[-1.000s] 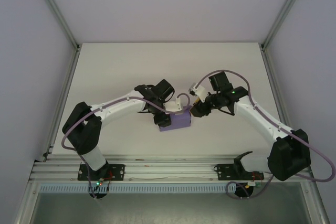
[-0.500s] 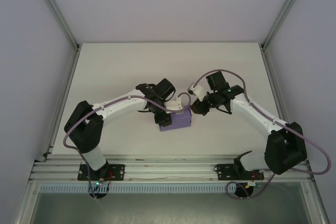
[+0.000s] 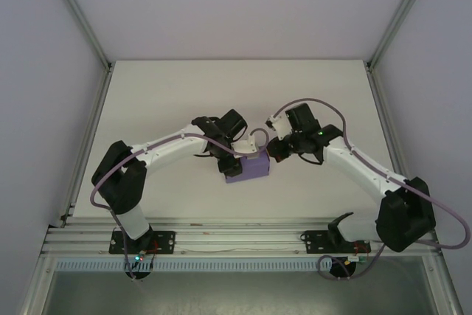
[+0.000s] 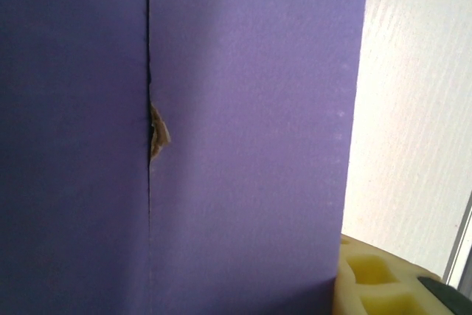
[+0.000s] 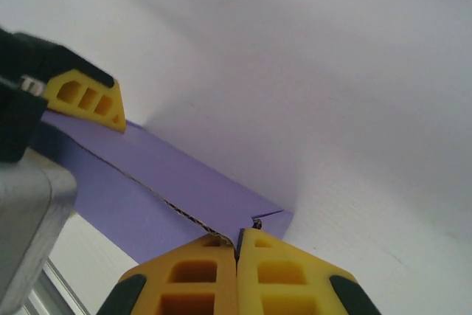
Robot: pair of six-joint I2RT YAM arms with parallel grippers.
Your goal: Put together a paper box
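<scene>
The paper box (image 3: 249, 171), a small lavender-purple rectangular box, lies on the white table between my two arms. My left gripper (image 3: 228, 165) grips its left end. In the left wrist view the box's purple wall (image 4: 243, 145), with a seam and a small tear, sits right against the camera beside one yellow finger (image 4: 369, 285). My right gripper (image 3: 269, 154) is at the box's upper right corner. In the right wrist view its yellow jaws (image 5: 237, 245) are pressed together on the thin edge of a flap of the box (image 5: 162, 182). The left gripper's finger (image 5: 85, 97) shows at the far end.
The white table (image 3: 162, 94) stretches round the box, framed by aluminium posts (image 3: 88, 42) and pale walls. A rail (image 3: 236, 245) runs along the near edge at the arm bases. Purple cables (image 3: 317, 102) loop over both arms.
My right gripper has closed and shifted slightly left onto the box's right corner. The left gripper and the box have stayed put.
</scene>
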